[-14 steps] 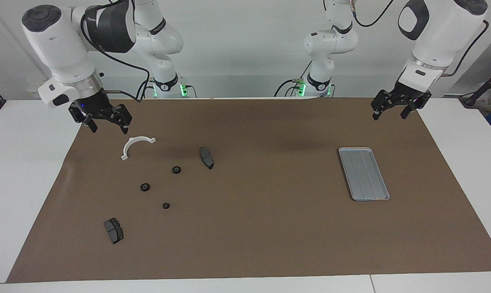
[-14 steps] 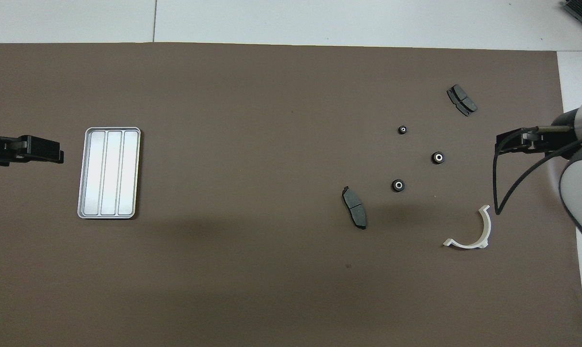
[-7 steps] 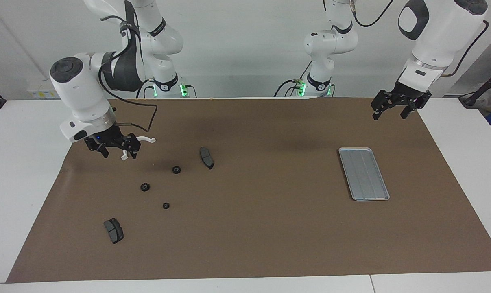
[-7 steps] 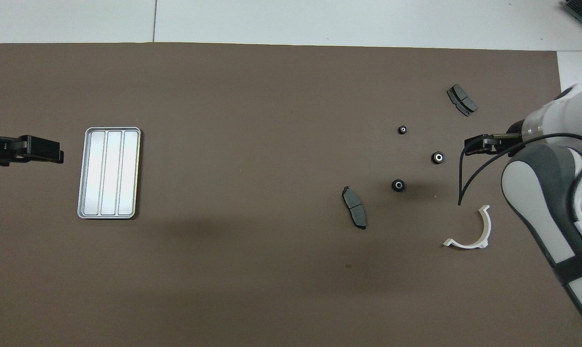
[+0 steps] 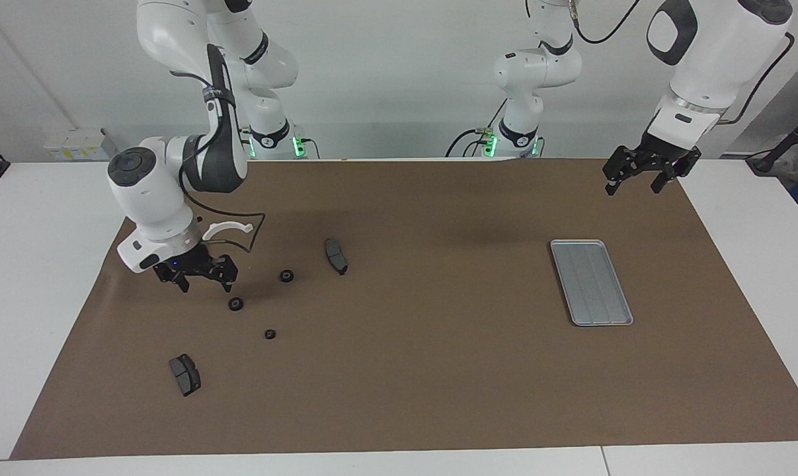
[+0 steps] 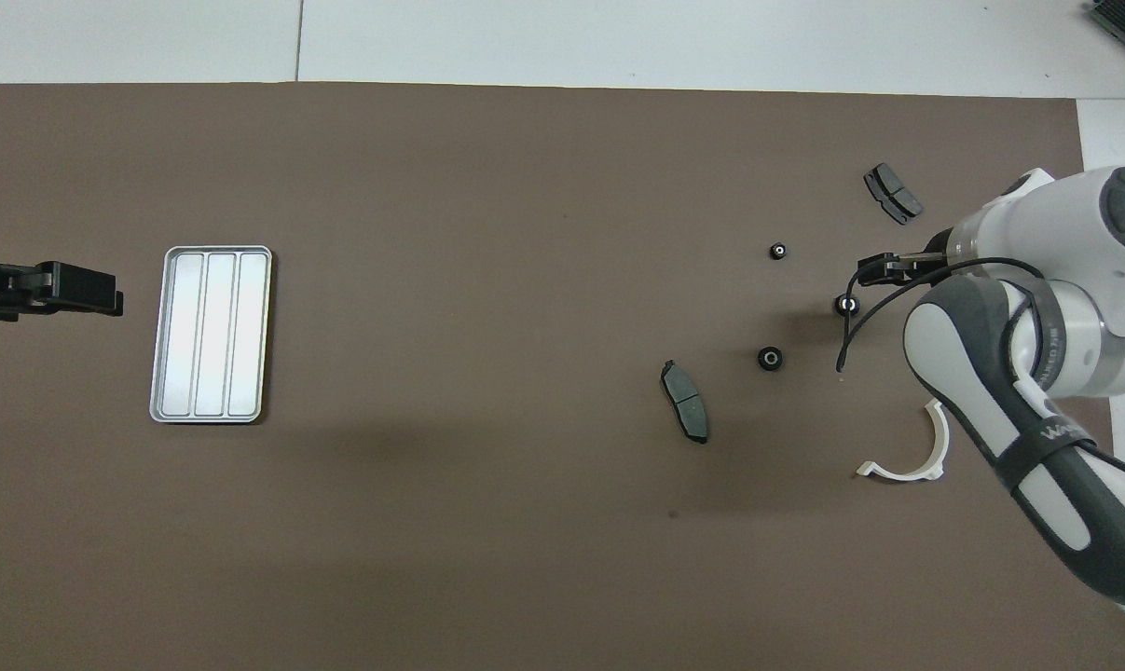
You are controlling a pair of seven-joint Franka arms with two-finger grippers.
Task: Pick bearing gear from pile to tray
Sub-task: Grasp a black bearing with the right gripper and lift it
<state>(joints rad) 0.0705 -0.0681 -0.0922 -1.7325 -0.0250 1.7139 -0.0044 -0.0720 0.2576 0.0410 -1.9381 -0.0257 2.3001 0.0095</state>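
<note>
**Black bearing gear sits just off the right gripper's tips**

Brown paper covers the table (image 5: 438,370), and the pick is only at its approach stage. The right gripper (image 5: 200,283) hangs low over the pile's end of the sheet, fingers apart and empty. The nearest bearing gear (image 5: 236,304) lies on the paper just beside its fingertips, toward the table's middle and a little nearer the robots. Two more gears (image 5: 287,276) (image 5: 270,334) rest apart from it, with two dark brake pads (image 5: 336,256) (image 5: 184,374) and a white curved bracket (image 5: 227,229) scattered round them.

Next, I judge, the gripper must shift sideways until its tips straddle that gear, then drop to the paper and close; the part is small and round, so a slightly off-centre pinch could flick it away.

The ridged metal tray (image 5: 592,282) lies empty, well apart, at the left arm's end. The left gripper (image 5: 638,180) waits there above the sheet's corner, fingers apart.
</note>
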